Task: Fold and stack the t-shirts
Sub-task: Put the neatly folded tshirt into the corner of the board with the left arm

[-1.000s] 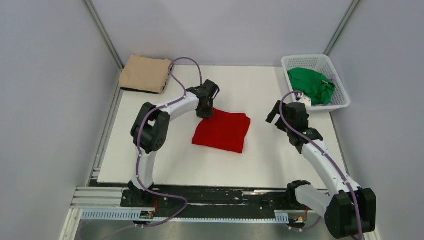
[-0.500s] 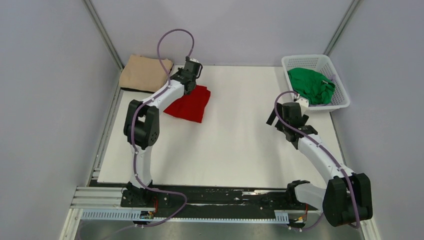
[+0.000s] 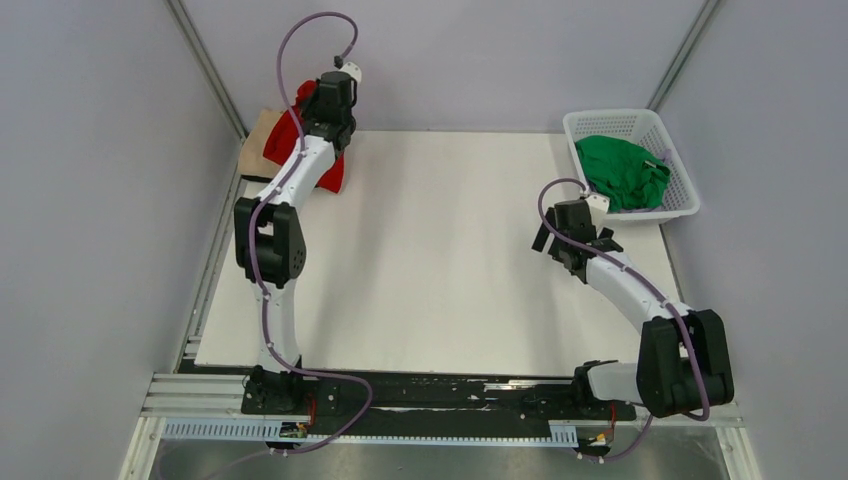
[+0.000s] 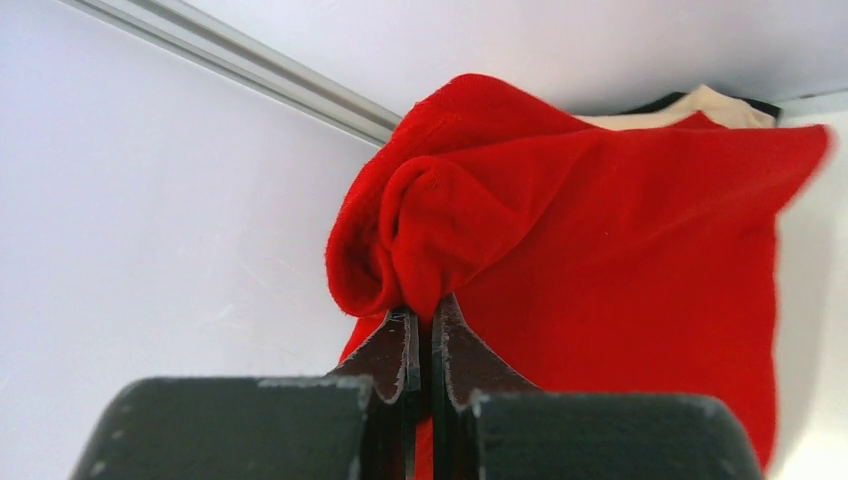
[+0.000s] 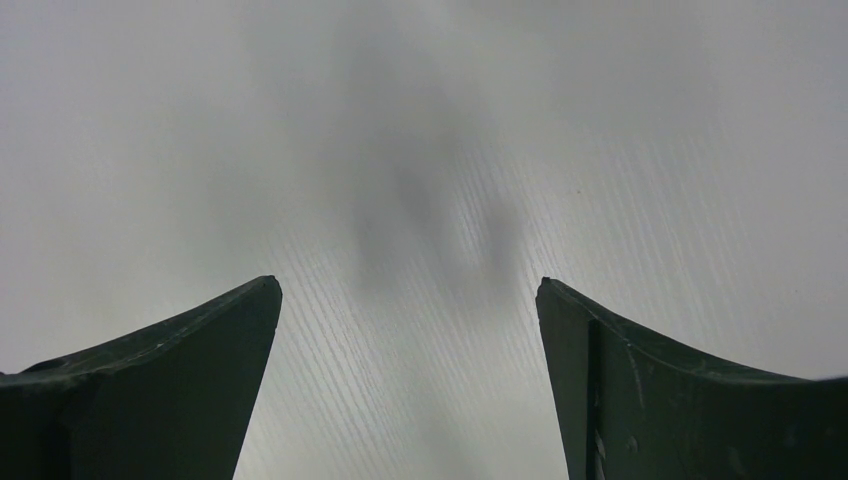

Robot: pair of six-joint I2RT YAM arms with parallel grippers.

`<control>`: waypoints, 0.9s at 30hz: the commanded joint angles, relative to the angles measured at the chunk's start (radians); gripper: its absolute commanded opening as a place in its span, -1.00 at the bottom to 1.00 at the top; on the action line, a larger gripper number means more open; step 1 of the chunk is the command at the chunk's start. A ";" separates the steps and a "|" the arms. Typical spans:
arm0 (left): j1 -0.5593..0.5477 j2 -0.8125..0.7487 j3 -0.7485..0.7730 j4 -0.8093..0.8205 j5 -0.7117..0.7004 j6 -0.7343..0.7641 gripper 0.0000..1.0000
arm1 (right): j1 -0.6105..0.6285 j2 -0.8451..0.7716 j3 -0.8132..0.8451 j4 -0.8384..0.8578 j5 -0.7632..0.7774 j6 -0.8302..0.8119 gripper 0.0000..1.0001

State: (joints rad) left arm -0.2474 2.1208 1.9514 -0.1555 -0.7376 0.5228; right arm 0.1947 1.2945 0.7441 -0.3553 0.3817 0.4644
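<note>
My left gripper (image 4: 425, 315) is shut on a bunched fold of the bright red t-shirt (image 4: 600, 260), which hangs from it in the far left corner. From above, the red t-shirt (image 3: 335, 172) shows beside the raised left arm, over the folded tan t-shirt (image 3: 262, 140). A strip of the tan t-shirt (image 4: 705, 103) peeks out behind the red cloth. The green t-shirt (image 3: 622, 168) lies crumpled in the white basket (image 3: 688, 207). Over bare table at the right, my right gripper (image 5: 408, 290) is open and holds nothing.
The white table top (image 3: 450, 280) lies between the two arms. Grey walls with a metal corner rail (image 4: 250, 65) stand close behind the tan t-shirt. The basket sits at the table's far right corner, just beyond the right gripper (image 3: 545, 238).
My left arm has carried the red t-shirt from the middle of the table up to the far left corner over the tan one. The right arm has drawn back slightly, still open.
</note>
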 commanded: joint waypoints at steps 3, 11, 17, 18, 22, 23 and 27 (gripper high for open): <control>0.027 0.029 0.107 0.098 0.021 0.135 -1.00 | -0.003 0.033 0.069 0.002 0.039 -0.021 1.00; 0.036 0.024 0.175 0.082 0.052 0.176 -1.00 | -0.003 0.006 0.075 -0.005 0.041 -0.019 1.00; 0.050 0.002 0.190 0.046 0.096 0.156 -1.00 | -0.002 -0.028 0.074 -0.007 0.054 -0.021 1.00; 0.052 0.000 0.187 0.039 0.112 0.146 -1.00 | -0.004 -0.029 0.075 -0.008 0.054 -0.021 1.00; 0.061 -0.005 0.163 0.026 0.156 0.145 -1.00 | -0.004 -0.031 0.078 -0.010 0.054 -0.023 1.00; 0.066 -0.005 0.157 0.025 0.162 0.143 -1.00 | -0.005 -0.030 0.079 -0.011 0.055 -0.023 1.00; 0.095 0.000 0.153 -0.010 0.229 0.114 -1.00 | -0.004 -0.021 0.085 -0.021 0.061 -0.023 1.00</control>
State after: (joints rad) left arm -0.1864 2.1654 2.0899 -0.1692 -0.5785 0.6601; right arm 0.1947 1.2888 0.7811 -0.3630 0.4129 0.4568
